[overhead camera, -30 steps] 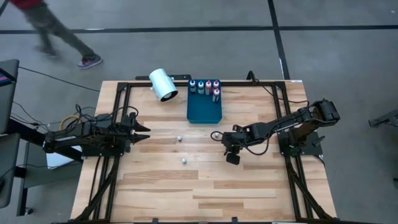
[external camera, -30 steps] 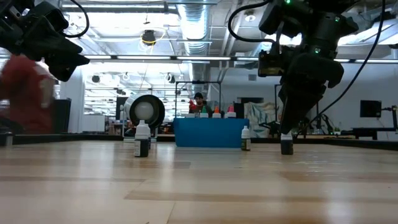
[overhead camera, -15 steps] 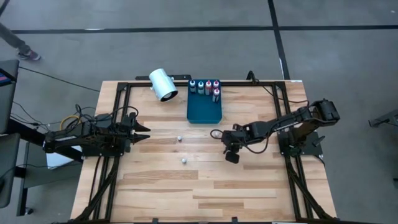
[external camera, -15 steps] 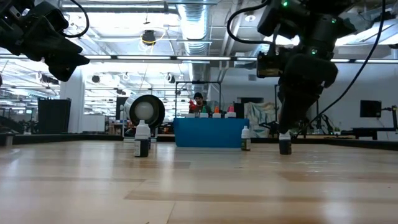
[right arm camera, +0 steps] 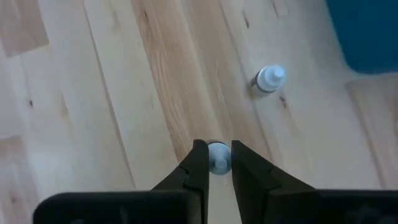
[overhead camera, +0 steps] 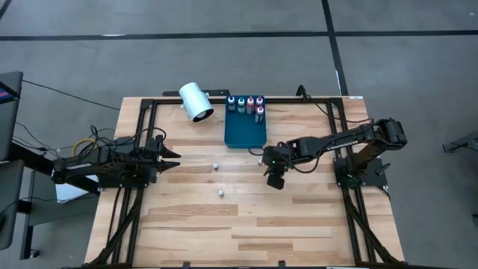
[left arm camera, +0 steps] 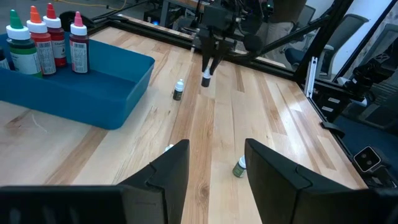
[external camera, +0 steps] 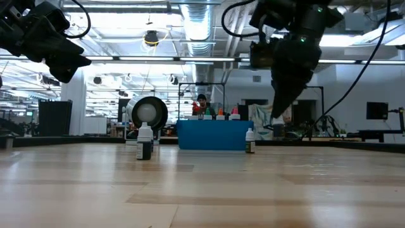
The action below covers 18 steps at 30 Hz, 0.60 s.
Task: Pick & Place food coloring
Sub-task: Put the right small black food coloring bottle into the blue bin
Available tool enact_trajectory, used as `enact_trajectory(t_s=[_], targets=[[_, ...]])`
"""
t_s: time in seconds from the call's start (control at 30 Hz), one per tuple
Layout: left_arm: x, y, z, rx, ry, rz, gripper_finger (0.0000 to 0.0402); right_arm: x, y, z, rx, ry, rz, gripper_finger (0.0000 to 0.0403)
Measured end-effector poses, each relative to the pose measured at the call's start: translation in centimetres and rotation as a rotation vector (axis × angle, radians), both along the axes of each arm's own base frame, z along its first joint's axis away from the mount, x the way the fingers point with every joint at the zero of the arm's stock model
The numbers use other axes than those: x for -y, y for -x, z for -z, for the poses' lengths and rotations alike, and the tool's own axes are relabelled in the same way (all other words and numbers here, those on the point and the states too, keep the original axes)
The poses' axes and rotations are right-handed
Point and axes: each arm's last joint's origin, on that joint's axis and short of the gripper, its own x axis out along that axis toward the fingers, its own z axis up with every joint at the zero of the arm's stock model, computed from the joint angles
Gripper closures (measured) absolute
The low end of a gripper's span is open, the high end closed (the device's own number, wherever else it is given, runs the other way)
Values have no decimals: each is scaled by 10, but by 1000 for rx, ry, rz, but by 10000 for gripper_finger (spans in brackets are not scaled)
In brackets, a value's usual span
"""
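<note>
Since a second earlier the right pincer [overhead camera: 263, 154] had swung toward the tray [overhead camera: 246, 133] and lifted the small bottle [right arm camera: 217, 156] off the desk [overhead camera: 299, 224]; in the low view that bottle [external camera: 278, 126] hung clear of the boards, where before it had stood on them. Its fingers [right arm camera: 198, 167] were clamped on either side of the bottle's white cap.

That bottle was tiny, with a dark body and a white top, and it hung upright, cap uppermost, long axis vertical, just beside the tray's near corner. Three more like it stood on the desk: one [overhead camera: 260, 158] near the raised pincer, one [overhead camera: 215, 166] toward the middle, one [overhead camera: 222, 193] nearer the front edge, all upright. In the tray's far end stood the bigger bottles [overhead camera: 246, 103], upright in a row, with green [left arm camera: 18, 45], red [left arm camera: 38, 42] and pink [left arm camera: 77, 44] bodies and pointed caps.

At the desk's left side the left pincer [overhead camera: 173, 158] hovered, its fingers [left arm camera: 271, 168] spread apart and empty.
</note>
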Motion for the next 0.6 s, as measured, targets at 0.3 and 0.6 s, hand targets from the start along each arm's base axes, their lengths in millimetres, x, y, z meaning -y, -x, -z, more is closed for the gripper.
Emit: enact_trajectory(t_s=[0.3, 0.6], targets=[[0, 0, 0, 0, -6, 1, 256, 22, -18, -41, 93, 30, -12, 362], [0, 0, 0, 0, -7, -4, 256, 80, -16, -56, 106, 141, 78, 361]])
